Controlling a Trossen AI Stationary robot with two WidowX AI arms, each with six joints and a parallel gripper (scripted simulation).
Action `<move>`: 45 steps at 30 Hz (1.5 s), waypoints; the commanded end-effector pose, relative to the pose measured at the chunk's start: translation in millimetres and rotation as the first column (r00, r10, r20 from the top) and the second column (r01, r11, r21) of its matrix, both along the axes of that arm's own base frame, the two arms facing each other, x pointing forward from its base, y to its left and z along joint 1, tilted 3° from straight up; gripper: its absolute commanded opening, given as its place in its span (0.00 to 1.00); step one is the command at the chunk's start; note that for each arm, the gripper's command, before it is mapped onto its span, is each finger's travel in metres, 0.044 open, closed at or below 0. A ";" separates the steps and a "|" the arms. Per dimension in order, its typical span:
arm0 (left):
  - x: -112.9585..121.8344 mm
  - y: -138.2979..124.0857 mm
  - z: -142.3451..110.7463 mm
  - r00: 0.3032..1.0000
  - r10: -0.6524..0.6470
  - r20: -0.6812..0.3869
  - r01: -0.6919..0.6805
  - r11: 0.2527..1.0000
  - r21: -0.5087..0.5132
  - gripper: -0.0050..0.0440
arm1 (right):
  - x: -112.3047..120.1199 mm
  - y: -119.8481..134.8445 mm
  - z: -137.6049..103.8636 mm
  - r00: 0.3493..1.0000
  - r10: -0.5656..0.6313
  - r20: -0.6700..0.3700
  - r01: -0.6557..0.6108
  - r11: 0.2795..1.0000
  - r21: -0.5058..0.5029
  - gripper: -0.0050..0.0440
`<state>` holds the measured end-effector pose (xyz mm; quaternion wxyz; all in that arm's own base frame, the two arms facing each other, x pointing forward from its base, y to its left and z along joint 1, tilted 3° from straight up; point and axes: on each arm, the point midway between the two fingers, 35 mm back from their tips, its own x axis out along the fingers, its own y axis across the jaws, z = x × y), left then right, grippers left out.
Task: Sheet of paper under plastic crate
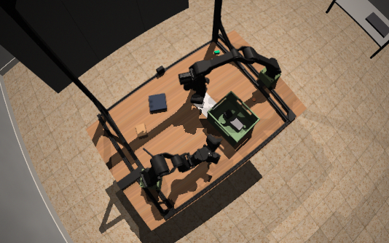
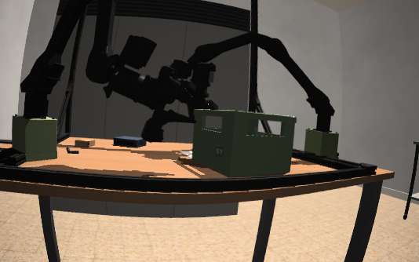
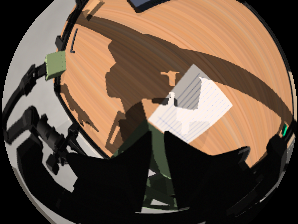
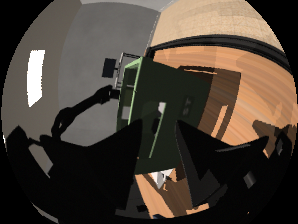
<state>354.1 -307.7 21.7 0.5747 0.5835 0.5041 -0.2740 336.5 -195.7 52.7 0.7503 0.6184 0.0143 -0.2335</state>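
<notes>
The green plastic crate (image 1: 234,113) sits flat on the table at the right; it also shows in the exterior view (image 2: 243,141). The white sheet of paper (image 1: 205,103) (image 3: 193,104) lies flat against the crate's far-left side, with part of it sticking out from under the crate. My left gripper (image 1: 198,99) (image 3: 157,135) hangs over the exposed paper, fingers slightly apart and empty. My right gripper (image 1: 215,140) hovers off the crate's near-left side, fingers apart and empty, facing the crate wall (image 4: 161,129). Neither gripper touches the crate.
A navy box (image 1: 157,102) and a small wooden block (image 1: 141,129) lie on the left half of the table. Dark and grey items (image 1: 233,121) sit inside the crate. A small green piece (image 1: 254,98) lies beyond the crate. A black frame rail (image 1: 271,98) runs along the table's edges.
</notes>
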 end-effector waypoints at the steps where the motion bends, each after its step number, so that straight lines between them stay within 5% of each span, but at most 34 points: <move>1: -4.8 0.1 -12.7 0.995 -0.077 -0.060 0.082 0.994 0.079 0.22 | -2.3 10.2 0.9 0.999 0.026 0.032 -0.027 1.000 0.007 0.41; 29: -31.3 3.1 -39.4 0.837 -0.368 -0.405 0.498 0.820 0.284 0.22 | -14.0 48.9 32.1 0.963 0.145 0.227 -0.141 0.989 -0.033 0.41; 45: -33.0 2.4 -39.6 0.826 -0.378 -0.419 0.514 0.809 0.285 0.22 | -1.4 45.7 25.0 0.962 0.135 0.238 -0.141 0.990 0.006 0.41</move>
